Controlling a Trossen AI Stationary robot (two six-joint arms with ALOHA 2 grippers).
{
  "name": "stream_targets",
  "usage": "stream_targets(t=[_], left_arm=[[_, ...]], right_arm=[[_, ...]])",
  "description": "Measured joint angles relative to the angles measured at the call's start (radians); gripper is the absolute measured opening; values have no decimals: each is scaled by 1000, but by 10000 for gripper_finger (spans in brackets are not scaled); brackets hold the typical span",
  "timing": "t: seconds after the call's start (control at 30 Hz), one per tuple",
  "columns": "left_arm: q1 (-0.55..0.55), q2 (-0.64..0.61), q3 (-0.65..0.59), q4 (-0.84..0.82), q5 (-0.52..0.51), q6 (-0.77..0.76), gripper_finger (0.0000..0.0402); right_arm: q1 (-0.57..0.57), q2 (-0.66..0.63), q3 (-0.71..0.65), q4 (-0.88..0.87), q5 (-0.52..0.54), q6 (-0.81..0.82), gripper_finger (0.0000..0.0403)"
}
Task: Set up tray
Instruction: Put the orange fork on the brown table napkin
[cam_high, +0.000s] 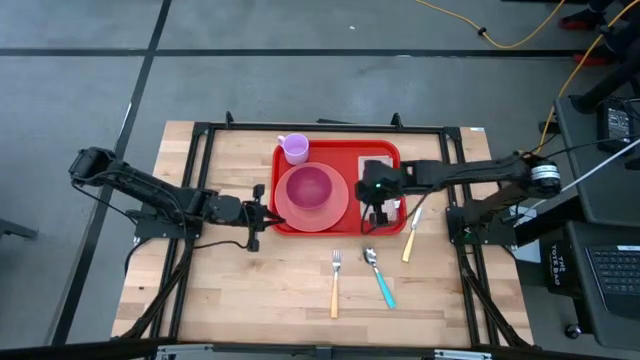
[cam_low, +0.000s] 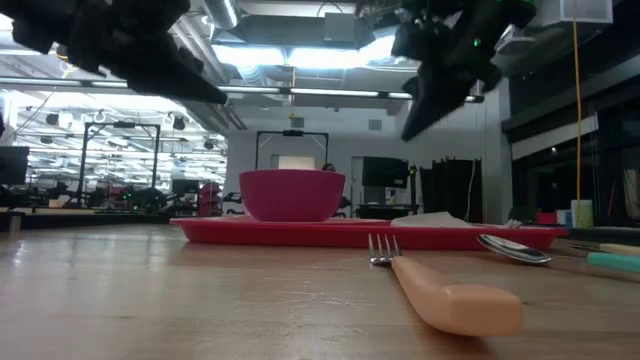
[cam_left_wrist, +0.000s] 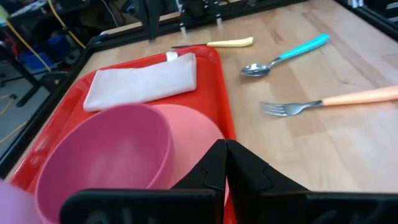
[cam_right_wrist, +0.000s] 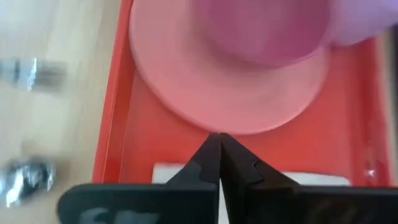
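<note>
the left arm reaches in low from the left side of the bench (cam_high: 230, 290), its forearm lying nearly level, and the left pincer (cam_high: 268, 213) hangs just off the tray's left edge with its two dark fingers (cam_left_wrist: 214, 165) pressed together on nothing. the right arm stretches in from the right, long and almost straight, its wrist bent down so that the right pincer (cam_high: 378, 212) hovers over the right part of the tray; its fingers (cam_right_wrist: 217, 158) meet tip to tip too, holding nothing (the wrist view looks straight down at red plastic and the plate's rim).

the tray (cam_high: 285, 226) lies flat toward the far middle of the bench, its long axis running left to right and its short sides facing the two arms. on it, a pink bowl (cam_high: 310, 185) sits on a round pink plate (cam_high: 336, 210) in the left half, a lilac cup (cam_high: 294, 148) stands at the far left corner, and a folded white napkin (cam_left_wrist: 142, 81) lies in the right half.

near the tray, on bare wood, lie an orange-handled fork (cam_high: 335, 284) and a teal-handled spoon (cam_high: 379, 276), their heads just short of the tray's near edge; a yellow-handled knife (cam_high: 411, 238) rests just beside its right near corner.
</note>
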Motion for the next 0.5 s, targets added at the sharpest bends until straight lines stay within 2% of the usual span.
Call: stream_targets(t=[0.13,0.2,0.3,0.5], left_arm=[[14,-60,-56,10,3,1,1],[16,-109,-77,6,27,-6,1],[15,-172,-82,8,75,3,3],[15,-259,-82,-2,89,26,3]], right_arm=[[19,-72,-49,88,67,138,4],[53,-82,-64,104,140,226,3],[121,-67,-69,83,235,370,3],[241,-20,-47,79,320,512,3]])
